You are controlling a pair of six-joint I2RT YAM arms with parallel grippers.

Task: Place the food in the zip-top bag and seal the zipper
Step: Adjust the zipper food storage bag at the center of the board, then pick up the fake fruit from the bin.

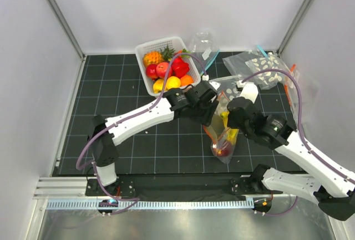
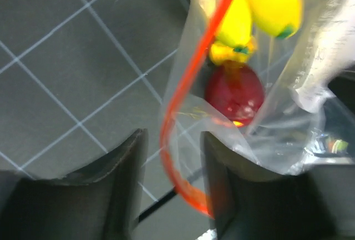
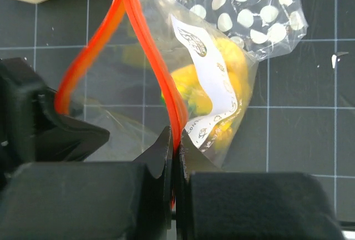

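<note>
Clear crinkly zip-top bag [image 1: 224, 140] with toy fruit inside, at the front middle of the black gridded table [image 1: 111, 96].
Only the right wrist view shows the right gripper [image 3: 176, 140] pinched shut on the thin orange-red zip strip [image 3: 154, 57]. Only the left wrist view shows the left gripper [image 2: 172, 179] parted, with the strip looping loose through the gap, and a yellow banana bunch [image 2: 249, 13] above a dark maroon round fruit [image 2: 236, 90].
</note>
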